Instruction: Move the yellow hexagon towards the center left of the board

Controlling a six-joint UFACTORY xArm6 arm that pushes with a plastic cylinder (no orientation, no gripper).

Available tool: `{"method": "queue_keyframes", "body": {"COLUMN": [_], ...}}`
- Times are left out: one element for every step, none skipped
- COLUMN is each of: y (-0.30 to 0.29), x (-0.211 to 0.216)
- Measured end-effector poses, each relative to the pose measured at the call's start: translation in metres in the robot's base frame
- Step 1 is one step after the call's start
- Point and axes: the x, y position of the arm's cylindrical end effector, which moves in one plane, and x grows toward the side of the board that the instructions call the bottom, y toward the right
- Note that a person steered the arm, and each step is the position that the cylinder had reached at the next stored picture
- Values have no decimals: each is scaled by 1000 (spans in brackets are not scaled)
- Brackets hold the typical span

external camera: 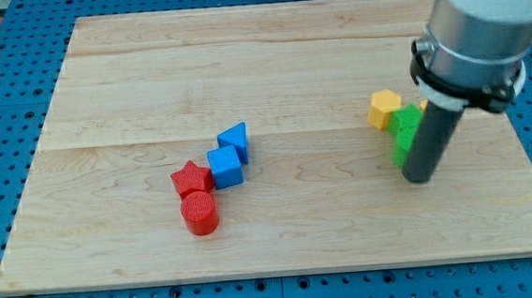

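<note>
Our tip is parked right of the target, with the push still to come.

We carry no jaws; our tip (pixel 419 180) rests beside the green blocks (pixel 404 132). The yellow hexagon block (pixel 384 109) sits just beyond, on the wooden counter's (pixel 261 74) right side, the whole leftward trip remaining.

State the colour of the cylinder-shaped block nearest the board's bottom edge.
Red; the cylinder shows clearly in the camera view.

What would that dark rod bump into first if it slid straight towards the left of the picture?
Most likely the green blocks: my tip sits right against their right side. The yellow hexagon lies beyond them, slightly higher in the view, though depth is hard to judge.
</note>
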Motion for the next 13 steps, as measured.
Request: {"method": "queue_keyframes", "body": {"y": [-1,2,88,108,35,-46,-127,-133,-64,-52,-155,-251,-262], "x": [-45,-49,-26,-64,-97,-135,-169,-155,-154,-108,-108,-169,-167]}}
